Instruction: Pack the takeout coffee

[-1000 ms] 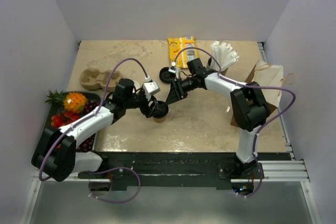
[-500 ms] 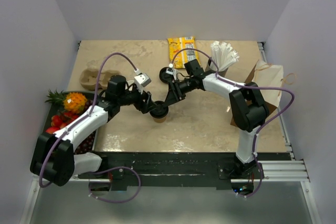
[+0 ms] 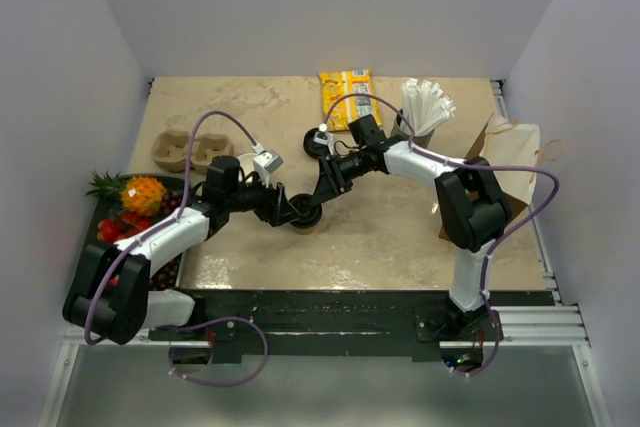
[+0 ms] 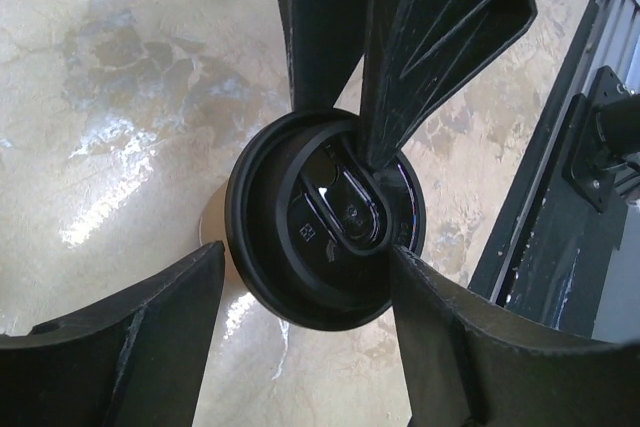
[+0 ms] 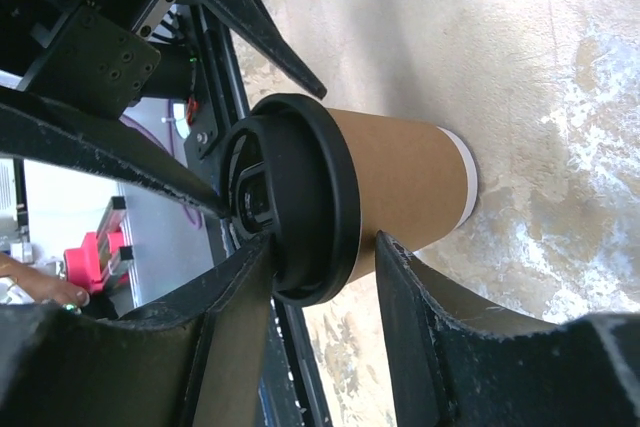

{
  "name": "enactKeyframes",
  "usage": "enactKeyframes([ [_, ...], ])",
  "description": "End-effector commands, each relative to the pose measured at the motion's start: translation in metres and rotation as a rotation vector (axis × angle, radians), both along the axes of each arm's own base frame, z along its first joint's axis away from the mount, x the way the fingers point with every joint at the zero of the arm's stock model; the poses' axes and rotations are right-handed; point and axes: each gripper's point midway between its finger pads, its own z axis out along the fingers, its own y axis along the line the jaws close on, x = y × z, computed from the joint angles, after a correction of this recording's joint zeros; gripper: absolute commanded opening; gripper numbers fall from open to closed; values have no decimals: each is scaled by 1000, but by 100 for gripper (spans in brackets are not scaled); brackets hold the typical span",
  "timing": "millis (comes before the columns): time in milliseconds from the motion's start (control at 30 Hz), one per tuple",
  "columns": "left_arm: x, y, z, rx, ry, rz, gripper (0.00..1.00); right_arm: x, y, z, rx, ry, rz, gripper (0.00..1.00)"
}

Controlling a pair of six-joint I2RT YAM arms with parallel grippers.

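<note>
One takeout coffee cup, kraft brown with a black lid, stands upright near the table's middle. My left gripper is open and straddles it from the left. One finger brushes the lid's edge and the other stands off. My right gripper reaches in from the upper right and pinches the lid's rim, one finger on the lid's top and the other against the cup wall just under it. A second cup, open and white inside, stands by my left wrist. A loose black lid lies behind my right wrist.
A moulded cardboard carrier sits at the back left, with a dark tray of fruit at the left edge. At the back are a yellow packet and a cup of white straws. A paper bag stands on the right.
My left arm has drawn back and lowered its wrist, so its open jaws now flank the lidded cup. The right gripper has stayed on the lid and narrowed a little.
</note>
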Motion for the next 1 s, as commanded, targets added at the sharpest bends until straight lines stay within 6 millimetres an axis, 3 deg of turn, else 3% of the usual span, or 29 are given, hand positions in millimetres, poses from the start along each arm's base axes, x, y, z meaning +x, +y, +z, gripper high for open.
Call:
enactKeyframes([
  [0, -1, 3, -20, 19, 33, 2, 70, -2, -1, -26, -72, 3, -1, 47],
  [333, -1, 9, -41, 59, 73, 25, 69, -9, -14, -75, -208, 98, -32, 38],
  [500, 2, 14, -54, 81, 123, 54, 68, -13, -18, -90, -243, 124, -35, 36],
  [700, -2, 23, -73, 156, 185, 72, 66, -20, -38, -112, -364, 111, -50, 33],
  [867, -5, 29, -82, 184, 218, 104, 66, -16, -37, -114, -373, 93, -55, 33],
  [967, -6, 48, -91, 142, 304, 207, 66, -13, -31, -109, -375, 62, -39, 33],
])
